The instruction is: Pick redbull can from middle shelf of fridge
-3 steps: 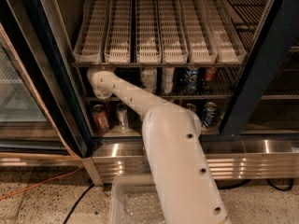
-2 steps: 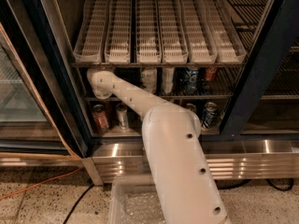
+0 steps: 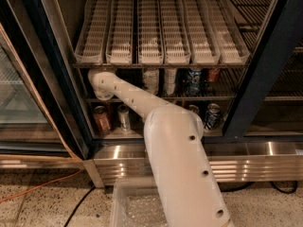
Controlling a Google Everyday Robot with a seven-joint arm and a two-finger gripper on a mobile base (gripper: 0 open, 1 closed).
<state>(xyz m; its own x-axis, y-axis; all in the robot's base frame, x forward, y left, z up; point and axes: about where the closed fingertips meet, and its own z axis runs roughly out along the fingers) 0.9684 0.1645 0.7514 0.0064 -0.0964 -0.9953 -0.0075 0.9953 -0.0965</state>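
Note:
The fridge (image 3: 42,65) stands open in front of me, with black door frames and a ribbed steel base panel. My white arm (image 3: 175,141) reaches up and left into it. My gripper (image 3: 101,82) is at the arm's far end, inside the left end of the middle shelf (image 3: 222,98), a dark wire rack. The arm's rounded wrist covers what is in front of the gripper. The redbull can does not show; it may be hidden behind the wrist. Two white-labelled cans (image 3: 151,79), a blue can (image 3: 193,79) and a red can (image 3: 213,74) stand on the middle shelf to the gripper's right.
A rack of white slotted plastic lanes (image 3: 161,27) hangs just above the middle shelf. Several cans stand on the bottom shelf, among them a brown one (image 3: 101,119) and a silver one (image 3: 124,117) below the gripper. A black door post (image 3: 258,74) is at the right. A clear bin (image 3: 132,207) sits at my base.

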